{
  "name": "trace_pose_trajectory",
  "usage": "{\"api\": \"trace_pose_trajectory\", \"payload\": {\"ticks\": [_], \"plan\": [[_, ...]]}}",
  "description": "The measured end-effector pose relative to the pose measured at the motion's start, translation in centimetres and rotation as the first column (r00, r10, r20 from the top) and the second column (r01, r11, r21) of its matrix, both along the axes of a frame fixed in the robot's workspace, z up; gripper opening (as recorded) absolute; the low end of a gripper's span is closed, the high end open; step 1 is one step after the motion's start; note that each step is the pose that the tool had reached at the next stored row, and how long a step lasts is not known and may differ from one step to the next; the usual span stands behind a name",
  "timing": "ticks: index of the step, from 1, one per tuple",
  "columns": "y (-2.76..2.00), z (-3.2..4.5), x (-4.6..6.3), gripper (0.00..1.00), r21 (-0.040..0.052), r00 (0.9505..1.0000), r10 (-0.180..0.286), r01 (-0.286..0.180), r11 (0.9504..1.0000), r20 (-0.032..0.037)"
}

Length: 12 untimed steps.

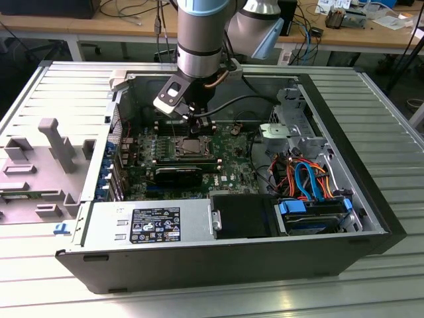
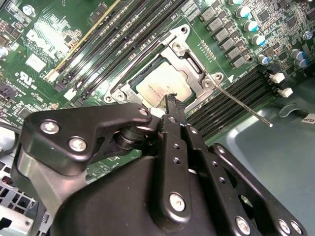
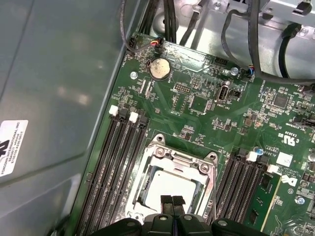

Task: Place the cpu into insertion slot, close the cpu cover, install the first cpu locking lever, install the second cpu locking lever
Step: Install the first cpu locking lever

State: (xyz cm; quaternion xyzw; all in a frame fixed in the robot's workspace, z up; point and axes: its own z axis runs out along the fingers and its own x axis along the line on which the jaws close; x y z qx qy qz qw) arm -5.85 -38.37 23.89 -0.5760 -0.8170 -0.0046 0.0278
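Bright even room light, white glare on the memory slots [image 2: 98, 42], computer case [image 1: 232, 262] interior shaded

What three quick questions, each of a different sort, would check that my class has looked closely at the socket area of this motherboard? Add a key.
1. True or false: the cpu lies in the insertion slot.
2. The gripper has its fingertips nearest to: A the cpu; B the coin battery; C the blue cables.
3. Fill the gap: in the first wrist view, long black memory slots run along ___ sides of the socket.
Key: 1 true; 2 A; 3 both.
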Motion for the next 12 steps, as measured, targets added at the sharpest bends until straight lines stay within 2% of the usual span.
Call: {"api": "trace_pose_trajectory", "payload": {"ticks": [12], "plan": [[0.0, 0.0, 0.0, 0.11, 0.0, 0.9994, 0.035, -0.035, 0.9994, 0.0]]}}
